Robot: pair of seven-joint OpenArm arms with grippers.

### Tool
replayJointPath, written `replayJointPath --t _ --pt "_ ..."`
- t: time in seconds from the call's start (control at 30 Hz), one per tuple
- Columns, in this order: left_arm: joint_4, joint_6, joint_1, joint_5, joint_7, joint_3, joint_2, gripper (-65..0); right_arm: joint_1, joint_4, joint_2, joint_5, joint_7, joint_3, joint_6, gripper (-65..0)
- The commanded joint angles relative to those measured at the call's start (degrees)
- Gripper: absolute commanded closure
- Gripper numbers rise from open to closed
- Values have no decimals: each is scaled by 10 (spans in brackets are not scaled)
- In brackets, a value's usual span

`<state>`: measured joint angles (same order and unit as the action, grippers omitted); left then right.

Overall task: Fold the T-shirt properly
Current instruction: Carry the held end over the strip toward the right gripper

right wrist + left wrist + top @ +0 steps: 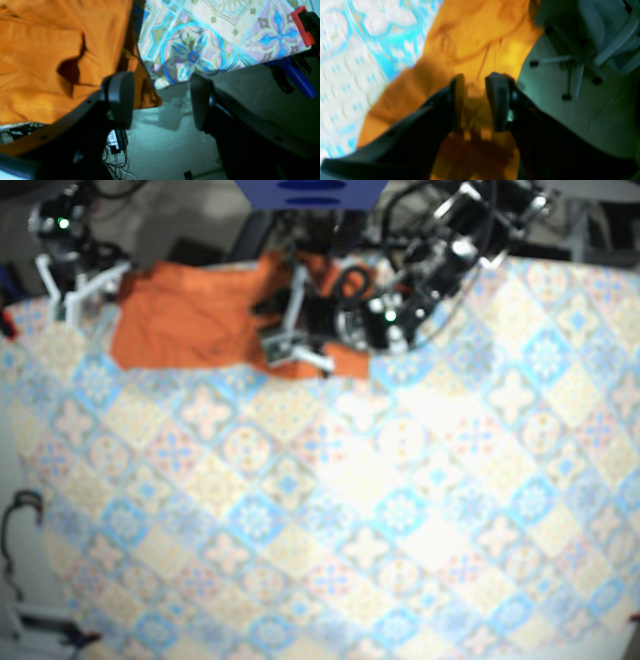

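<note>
Patterned tablecloth [350, 510] fills the base view, and the orange T-shirt [190, 320] lies crumpled along its top edge, in the upper left and upper centre of the frame. The shirt's long axis runs left to right along that edge. It is bunched rather than spread, so which way the collar points cannot be told.

In the left wrist view, the left gripper [477, 100] has its fingers close together with orange cloth below them. Through the blur it looks slightly open above the shirt.

The right gripper [161, 100] stands wide apart and empty, with bare floor showing in the gap. The shirt's edge lies just beside it, toward the frame's left, so that arm's reach would probably have to go that way.

Past the table edge are an office chair [570, 62] and a red clamp [301, 25].
</note>
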<state>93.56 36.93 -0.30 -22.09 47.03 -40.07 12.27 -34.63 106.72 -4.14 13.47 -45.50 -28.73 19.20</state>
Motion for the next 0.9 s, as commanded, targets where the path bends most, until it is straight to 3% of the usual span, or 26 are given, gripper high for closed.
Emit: replayJointPath --t 0.0,0.13,0.4,0.6,0.87 --pt "11 3 -7 -7 15 0 -3 -250 -3 7 -6 3 9 4 -2 -345" --pt "13 3 -12 -7 71 -1 -5 -321 -3 7 -6 2 10 21 -2 -345" --pt "16 3 -38 -7 78 -125 -5 -409 -3 7 -6 2 11 31 -2 -345" --pt "16 3 -64 -10 81 -175 -5 -415 -3 5 -6 2 11 30 -2 -345" --pt "16 2 -101 -6 132 -205 -6 -415 -3 -14 -6 1 12 32 -2 -345"
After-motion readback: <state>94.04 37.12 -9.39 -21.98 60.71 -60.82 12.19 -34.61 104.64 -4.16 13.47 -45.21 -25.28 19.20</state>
